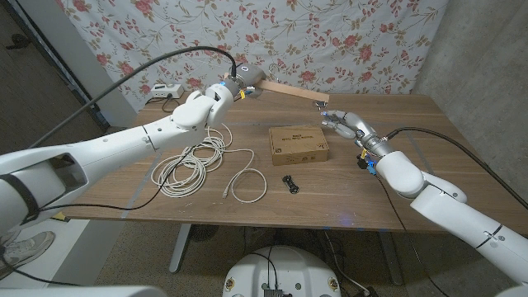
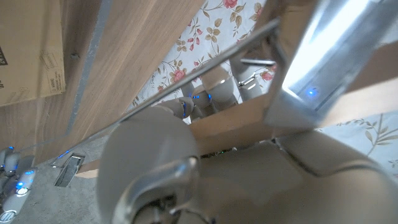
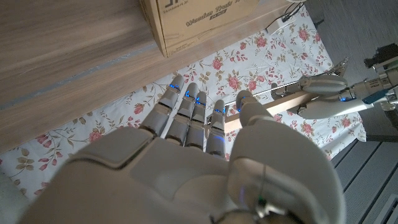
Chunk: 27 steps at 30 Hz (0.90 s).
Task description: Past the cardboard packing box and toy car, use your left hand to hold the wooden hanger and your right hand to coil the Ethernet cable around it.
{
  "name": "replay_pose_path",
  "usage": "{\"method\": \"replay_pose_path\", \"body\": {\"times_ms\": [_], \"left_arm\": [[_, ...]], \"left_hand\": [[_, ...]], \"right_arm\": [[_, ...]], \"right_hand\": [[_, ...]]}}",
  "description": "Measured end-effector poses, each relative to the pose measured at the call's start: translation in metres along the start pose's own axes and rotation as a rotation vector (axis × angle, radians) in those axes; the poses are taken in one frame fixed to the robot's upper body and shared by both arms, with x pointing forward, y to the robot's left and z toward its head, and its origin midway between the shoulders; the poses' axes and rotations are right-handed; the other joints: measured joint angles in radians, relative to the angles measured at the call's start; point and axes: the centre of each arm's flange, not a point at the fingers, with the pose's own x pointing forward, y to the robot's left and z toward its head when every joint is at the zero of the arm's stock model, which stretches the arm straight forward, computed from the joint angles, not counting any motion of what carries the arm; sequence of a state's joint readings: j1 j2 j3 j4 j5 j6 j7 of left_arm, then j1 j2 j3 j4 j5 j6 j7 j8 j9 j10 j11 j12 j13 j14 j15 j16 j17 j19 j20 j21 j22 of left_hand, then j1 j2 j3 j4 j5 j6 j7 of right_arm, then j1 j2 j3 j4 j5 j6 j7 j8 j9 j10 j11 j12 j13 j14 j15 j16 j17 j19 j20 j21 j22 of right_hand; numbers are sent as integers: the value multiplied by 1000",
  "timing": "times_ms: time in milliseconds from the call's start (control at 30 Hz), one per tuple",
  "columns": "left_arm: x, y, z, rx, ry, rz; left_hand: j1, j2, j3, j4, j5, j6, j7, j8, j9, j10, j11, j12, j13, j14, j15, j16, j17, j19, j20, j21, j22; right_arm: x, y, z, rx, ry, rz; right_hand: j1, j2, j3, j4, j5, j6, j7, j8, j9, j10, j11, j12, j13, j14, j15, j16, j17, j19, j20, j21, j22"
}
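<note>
1. My left hand [image 1: 221, 91] grips one end of the wooden hanger [image 1: 289, 91] and holds it up in the air beyond the cardboard packing box [image 1: 298, 142], over the far part of the wooden table [image 1: 412, 124]. I judge it is raised like this so that the bar stands free on all sides for winding.
2. In the left wrist view my fingers [image 2: 323, 56] are clenched over the pale wood of the hanger [image 2: 230, 127]; the exact hold is hard to read from so close.
3. My right hand [image 1: 345, 124] hangs just beyond the box's far right corner, fingers released and spread, grasping nothing. Its fingertips reach toward the hanger's free end, and I cannot tell whether they touch it.
4. The hanger looks like a slim, light-coloured wooden bar, tilted, its free end lower than the held end.
5. The Ethernet cable [image 1: 194, 161] is pale and lies in loose loops on the table to the left of the box, with one tail curling nearer the box. It is not yet wound on, so I judge that coiling has not begun.
6. A small dark toy car [image 1: 289, 182] sits just in front of the box.
</note>
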<state>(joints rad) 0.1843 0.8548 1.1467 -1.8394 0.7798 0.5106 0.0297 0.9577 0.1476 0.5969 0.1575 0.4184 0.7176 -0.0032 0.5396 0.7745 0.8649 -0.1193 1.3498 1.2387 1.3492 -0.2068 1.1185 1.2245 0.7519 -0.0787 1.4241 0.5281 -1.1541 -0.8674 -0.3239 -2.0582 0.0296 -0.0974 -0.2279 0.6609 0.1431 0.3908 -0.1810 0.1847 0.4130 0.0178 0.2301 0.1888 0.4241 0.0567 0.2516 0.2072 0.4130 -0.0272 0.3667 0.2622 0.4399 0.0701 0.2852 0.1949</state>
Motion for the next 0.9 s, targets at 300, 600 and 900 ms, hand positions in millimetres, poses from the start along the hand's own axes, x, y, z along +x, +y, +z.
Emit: {"method": "replay_pose_path", "body": {"times_ms": [300,600,900], "left_arm": [[-7,7,-9,-1,47,56],[-30,17,-14,-34,70,92],[-33,21,-15,-40,78,103]], "left_hand": [[-13,1,8,1,6,-7,-4,12,20,-7,-4,19,0,0,0,16,0,0,0,8,-3],[-14,2,12,4,6,-10,-5,12,20,-14,-7,35,-1,0,0,25,0,0,0,15,-9],[-17,5,22,3,6,-13,-6,18,16,-18,-11,56,0,0,0,36,0,0,0,23,-14]], "right_arm": [[5,4,20,-21,-40,31],[8,22,37,-114,-55,161],[13,39,62,-173,-114,247]], "right_hand": [[54,-1,16,-8,0,11,0,-1,0,7,-7,-1,0,8,-9,8,5,16,-2,8,0],[87,-12,16,-8,0,7,-4,-8,0,5,-16,-8,5,25,-21,30,18,21,3,13,0],[133,-17,19,-5,0,7,-15,-12,0,14,-25,-8,5,41,-16,48,33,39,3,23,0]]}}
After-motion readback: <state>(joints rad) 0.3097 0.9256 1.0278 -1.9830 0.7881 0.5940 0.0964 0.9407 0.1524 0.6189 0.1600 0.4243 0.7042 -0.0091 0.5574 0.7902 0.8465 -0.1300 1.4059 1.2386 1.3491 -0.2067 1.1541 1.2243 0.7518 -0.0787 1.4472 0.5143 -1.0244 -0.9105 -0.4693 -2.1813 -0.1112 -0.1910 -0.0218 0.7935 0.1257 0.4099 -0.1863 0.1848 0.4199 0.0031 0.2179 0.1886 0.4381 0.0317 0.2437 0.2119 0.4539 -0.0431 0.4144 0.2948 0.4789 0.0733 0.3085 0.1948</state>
